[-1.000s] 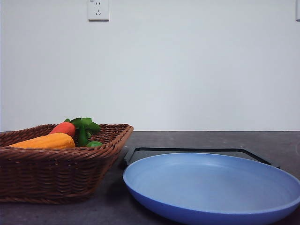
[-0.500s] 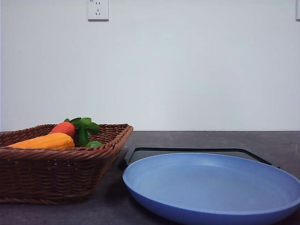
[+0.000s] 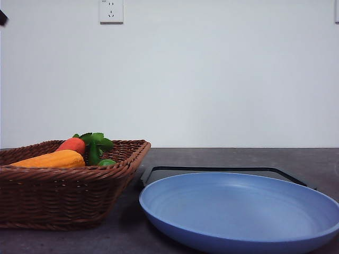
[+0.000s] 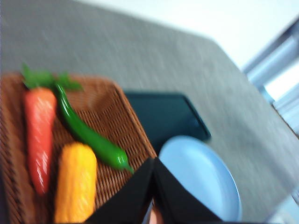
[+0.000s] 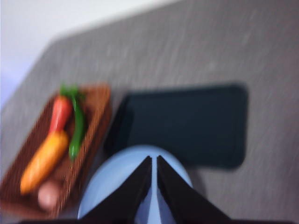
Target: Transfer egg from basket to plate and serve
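- The egg point(image 5: 48, 196) lies in the near end of the basket point(image 5: 100, 105) in the right wrist view, a blurred pinkish-brown blob just beside the long yellow-orange vegetable point(image 5: 43, 161); its outline is too soft to say whether the two touch.
- In the front view the basket point(image 3: 69, 198) wall hides the egg; over the rim show the yellow-orange vegetable point(image 3: 50, 159), the red-orange vegetable point(image 3: 72, 144) and its green leaves point(image 3: 95, 142).
- The left wrist view adds a green chili pepper point(image 4: 88, 135) lying between the red-orange vegetable point(image 4: 38, 135) and the basket's edge point(image 4: 135, 135); a small pinkish patch sits under the claw tips, too cut off to name.
- The plate point(image 3: 238, 211) stands on the table point(image 3: 222, 156) just beside the basket, its right rim cut off in the front view; it overlaps the near edge of the black tray point(image 3: 212, 170).
- The left claw point(image 4: 153, 163) is held up short of the basket, tips pressed together, nothing visibly between them.
- The right claw point(image 5: 154, 161) is held up short of the plate point(image 5: 117, 177), fingers nearly closed with a thin slit, empty.
- Both wrist views are motion-blurred.
- Against the earlier front pictures, a small dark object point(image 3: 2, 17) has appeared at the upper left edge; basket, plate and tray lie as before.
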Motion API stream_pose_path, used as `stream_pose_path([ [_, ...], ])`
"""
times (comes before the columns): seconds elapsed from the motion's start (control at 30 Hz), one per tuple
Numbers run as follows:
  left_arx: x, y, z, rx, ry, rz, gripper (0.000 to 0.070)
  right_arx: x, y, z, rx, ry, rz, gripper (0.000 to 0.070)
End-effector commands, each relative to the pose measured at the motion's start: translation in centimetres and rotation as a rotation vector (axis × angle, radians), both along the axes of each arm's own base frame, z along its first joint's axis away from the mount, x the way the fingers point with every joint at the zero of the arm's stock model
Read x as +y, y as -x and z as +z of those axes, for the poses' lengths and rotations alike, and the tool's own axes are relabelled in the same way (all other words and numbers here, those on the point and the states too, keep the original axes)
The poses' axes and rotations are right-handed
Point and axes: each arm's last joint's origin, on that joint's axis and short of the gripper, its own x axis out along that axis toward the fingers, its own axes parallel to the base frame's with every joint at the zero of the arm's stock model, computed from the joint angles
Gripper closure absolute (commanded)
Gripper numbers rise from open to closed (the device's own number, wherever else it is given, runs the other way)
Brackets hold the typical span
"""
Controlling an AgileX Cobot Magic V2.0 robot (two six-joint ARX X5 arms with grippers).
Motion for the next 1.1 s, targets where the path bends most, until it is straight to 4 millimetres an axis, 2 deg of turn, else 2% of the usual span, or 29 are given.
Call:
stream_pose_path([
  [0.0,-0.3,-0.5,0.4,0.001,-0.034,-0.056,0.0700,0.2,-0.5,-0.4,0.039,0.052,0.071,0.0700],
  [0.2,-1.8,-1.6,-0.4,0.115,-0.076,-0.195,0.0683,0.5,-1.8,-3.2,0.278,0.124,0.145,0.0696],
  [0.33,-2.6,-2.0,-0.7,0.133,-0.078,-0.242,0.0535,0.9,-2.6,-5.4,0.377,0.127,0.163,0.0575],
  [0.43,-3.0,-2.0,-0.7,0.127,-0.075,-0.260,0.0460,1.4,-3.0,-7.5,0.449,0.122,0.171,0.0508],
  [0.63,-3.1,-2.0,-0.6,0.136,-0.065,-0.255,0.0346,2.4,-3.9,-10.6,0.514,0.107,0.179,0.0503],
  [1.07,-3.1,-2.0,-0.7,0.146,-0.063,-0.253,0.0338,3.9,-6.9,-13.7,0.558,0.088,0.173,0.0517],
])
